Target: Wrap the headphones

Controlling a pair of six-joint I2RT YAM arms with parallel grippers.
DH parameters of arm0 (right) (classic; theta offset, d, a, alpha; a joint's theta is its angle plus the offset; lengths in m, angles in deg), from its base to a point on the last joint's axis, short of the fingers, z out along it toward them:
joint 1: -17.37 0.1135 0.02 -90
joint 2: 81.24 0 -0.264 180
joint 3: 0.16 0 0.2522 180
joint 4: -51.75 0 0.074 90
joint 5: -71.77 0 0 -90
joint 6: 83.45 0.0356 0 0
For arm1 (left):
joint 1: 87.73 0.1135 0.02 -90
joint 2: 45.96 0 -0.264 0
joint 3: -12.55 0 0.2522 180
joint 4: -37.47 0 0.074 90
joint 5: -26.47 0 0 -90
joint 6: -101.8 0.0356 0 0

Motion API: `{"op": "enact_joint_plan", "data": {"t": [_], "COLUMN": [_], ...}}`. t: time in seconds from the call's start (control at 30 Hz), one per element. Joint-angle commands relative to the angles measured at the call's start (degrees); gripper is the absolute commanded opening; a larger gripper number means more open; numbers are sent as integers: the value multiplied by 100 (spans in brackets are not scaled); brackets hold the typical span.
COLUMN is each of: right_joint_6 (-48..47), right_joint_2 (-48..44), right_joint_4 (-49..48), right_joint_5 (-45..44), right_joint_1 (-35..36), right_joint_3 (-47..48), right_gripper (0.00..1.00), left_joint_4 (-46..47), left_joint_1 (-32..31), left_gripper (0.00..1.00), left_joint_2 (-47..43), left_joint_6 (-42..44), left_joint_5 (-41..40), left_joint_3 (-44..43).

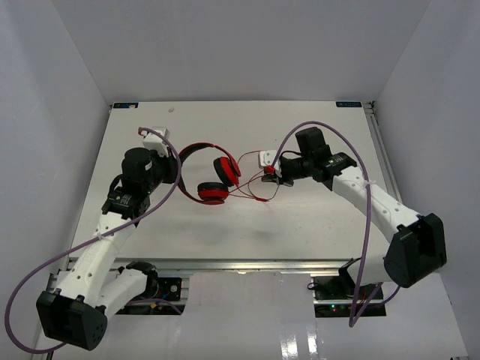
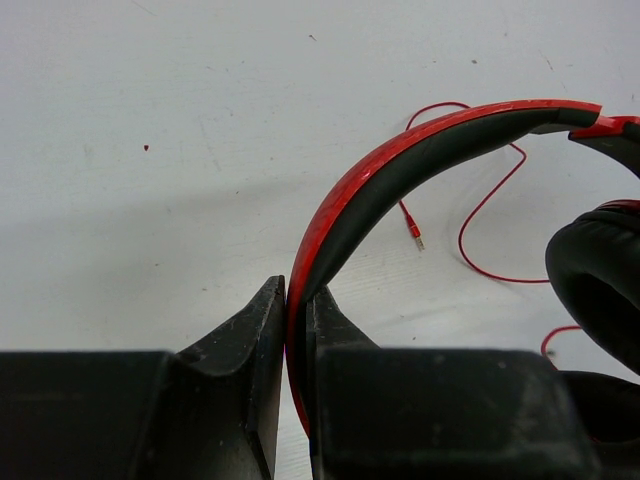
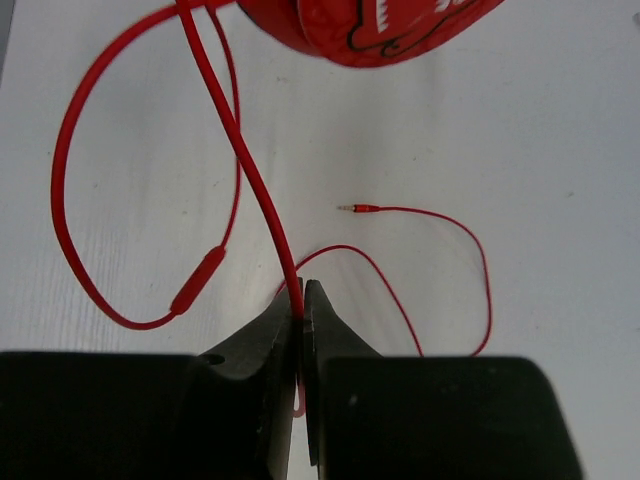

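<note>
The red headphones (image 1: 214, 176) hang over the white table's middle, headband (image 1: 196, 148) arching left, with two round cups (image 1: 227, 168) stacked at the right. My left gripper (image 2: 298, 295) is shut on the red-and-black headband (image 2: 400, 165); a black ear pad (image 2: 595, 280) shows at the right. My right gripper (image 3: 302, 290) is shut on the thin red cord (image 3: 235, 140), which runs up to a red cup (image 3: 370, 30). The inline remote (image 3: 197, 283) hangs above the table and the plug (image 3: 365, 208) rests on the table. From above, the right gripper (image 1: 268, 172) sits just right of the cups.
Thick purple cables (image 1: 169, 196) loop from each arm over the table (image 1: 240, 232). White walls close in the left, back and right sides. Slack cord (image 1: 255, 193) trails between the cups and the right gripper.
</note>
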Motion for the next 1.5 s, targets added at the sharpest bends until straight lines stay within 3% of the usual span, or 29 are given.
{"op": "enact_joint_plan", "data": {"t": [0.0,0.2,0.8,0.93,1.1,1.27,1.47], "right_joint_6": [561,1303,2107,2255,2365,2193,2297], "right_joint_2": [-666,-711,-442,-426,-426,-373,-253], "right_joint_4": [-89,-27,-588,-561,-381,-694,-1086], "right_joint_5": [509,708,-902,-486,984,-356,-1152], "right_joint_1": [38,57,-157,-247,-308,-325,-351], "right_joint_3": [1010,2142,3309,3562,3463,3114,2939], "right_gripper": [8,8,8,8,8,8,8], "left_joint_4": [490,775,1037,1084,1067,1146,1310], "left_joint_1": [-11,-271,-842,-866,-875,-1017,-1337], "left_gripper": [0,0,0,0,0,0,0], "left_joint_2": [391,1195,2272,2435,2627,2467,1785], "left_joint_6": [-608,-635,-20,51,87,300,889], "left_joint_5": [415,610,429,312,340,586,914], "left_joint_3": [-12,-226,178,243,137,182,581]}}
